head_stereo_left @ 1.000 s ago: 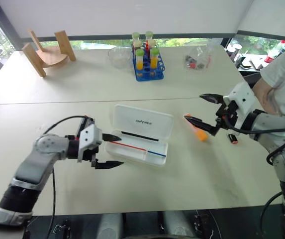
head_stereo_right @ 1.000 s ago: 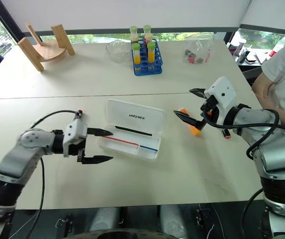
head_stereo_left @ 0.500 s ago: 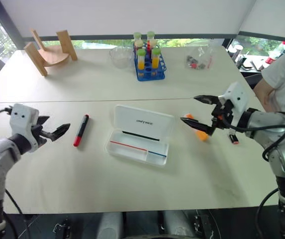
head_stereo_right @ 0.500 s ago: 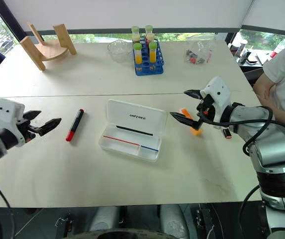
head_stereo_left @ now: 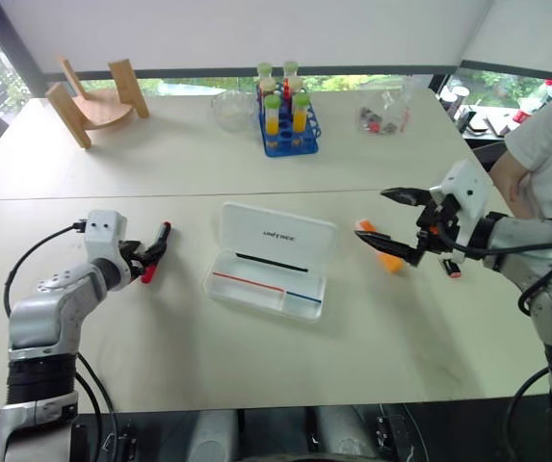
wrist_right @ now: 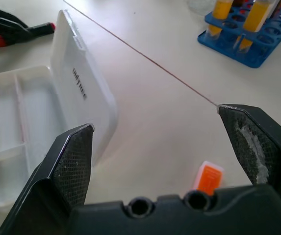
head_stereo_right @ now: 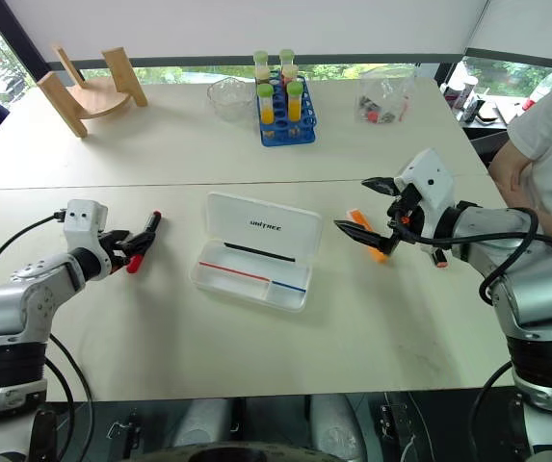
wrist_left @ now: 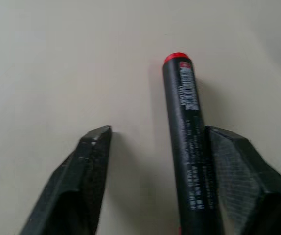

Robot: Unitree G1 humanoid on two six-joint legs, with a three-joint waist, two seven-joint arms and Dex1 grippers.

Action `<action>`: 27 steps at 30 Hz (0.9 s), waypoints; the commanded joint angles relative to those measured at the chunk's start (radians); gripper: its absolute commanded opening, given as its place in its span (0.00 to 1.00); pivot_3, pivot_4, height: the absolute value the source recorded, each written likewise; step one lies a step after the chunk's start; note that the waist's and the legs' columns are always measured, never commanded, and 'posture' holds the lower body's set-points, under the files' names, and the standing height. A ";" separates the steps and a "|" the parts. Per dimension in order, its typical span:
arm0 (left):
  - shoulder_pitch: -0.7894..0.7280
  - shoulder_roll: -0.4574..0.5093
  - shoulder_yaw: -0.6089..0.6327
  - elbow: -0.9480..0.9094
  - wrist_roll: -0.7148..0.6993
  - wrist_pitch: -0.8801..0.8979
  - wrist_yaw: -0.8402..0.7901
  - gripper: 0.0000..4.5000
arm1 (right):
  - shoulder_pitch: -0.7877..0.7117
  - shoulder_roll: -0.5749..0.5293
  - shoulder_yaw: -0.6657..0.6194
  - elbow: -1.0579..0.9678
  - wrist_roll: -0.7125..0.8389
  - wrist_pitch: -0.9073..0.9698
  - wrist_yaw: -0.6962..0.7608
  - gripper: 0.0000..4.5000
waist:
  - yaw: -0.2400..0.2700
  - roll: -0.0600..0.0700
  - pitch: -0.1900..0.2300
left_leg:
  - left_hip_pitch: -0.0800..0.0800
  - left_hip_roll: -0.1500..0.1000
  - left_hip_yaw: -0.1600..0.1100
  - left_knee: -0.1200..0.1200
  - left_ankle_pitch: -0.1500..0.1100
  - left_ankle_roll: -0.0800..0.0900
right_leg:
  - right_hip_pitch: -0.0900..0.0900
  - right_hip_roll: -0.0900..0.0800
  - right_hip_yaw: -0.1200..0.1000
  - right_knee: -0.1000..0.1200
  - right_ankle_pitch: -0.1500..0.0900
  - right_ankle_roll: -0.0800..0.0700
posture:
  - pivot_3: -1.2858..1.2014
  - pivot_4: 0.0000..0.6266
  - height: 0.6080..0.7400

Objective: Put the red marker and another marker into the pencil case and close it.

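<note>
Red and black plastic, the red marker (wrist_left: 187, 147) lies on the table (head_stereo_left: 256, 366) left of the open pencil case (head_stereo_left: 271, 260). It sits between the 2 fingers of the left gripper (head_stereo_left: 150, 255), one pad (wrist_left: 238, 166) against it, the other apart, so jaws are part-open and not yet clamped. It looks light, stiff, smooth and prone to roll; mid-barrel seems the best hold. Right of the case, the right gripper (head_stereo_left: 398, 226) hovers wide open and empty above the orange marker (head_stereo_left: 379, 248).
</note>
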 commanded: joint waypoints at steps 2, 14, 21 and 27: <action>-0.004 0.060 -0.029 0.053 0.031 -0.015 -0.050 0.13 | 0.098 -0.107 -0.136 -0.128 0.184 0.100 0.144 1.00 | -0.002 0.000 0.000 | 0.000 0.000 0.000 0.000 0.000 0.000 | 0.001 0.000 0.000 0.000 0.000 0.000 | 0.52 0.24 1.00; -0.238 0.269 -0.252 -0.007 -0.071 -0.382 -0.853 0.06 | 0.170 -0.228 -0.225 -0.195 0.311 0.079 0.293 1.00 | -0.001 -0.001 0.001 | -0.001 0.000 0.001 0.002 0.000 0.000 | 0.001 0.001 -0.001 -0.001 0.000 0.000 | 0.52 0.24 1.00; -0.382 0.188 -0.456 0.094 0.041 -0.557 -1.048 0.06 | 0.164 -0.237 -0.220 -0.218 0.332 0.081 0.277 1.00 | -0.001 -0.001 0.002 | -0.001 0.000 0.001 0.002 -0.001 0.001 | 0.000 0.002 0.000 -0.002 0.000 0.000 | 0.52 0.24 1.00; -0.463 0.055 -0.563 0.310 0.187 -0.767 -1.063 0.06 | 0.183 -0.231 -0.239 -0.246 0.339 0.090 0.235 1.00 | -0.001 -0.001 0.002 | -0.002 0.000 0.000 0.003 -0.001 0.001 | 0.000 0.002 0.000 -0.002 0.000 0.000 | 0.52 0.24 1.00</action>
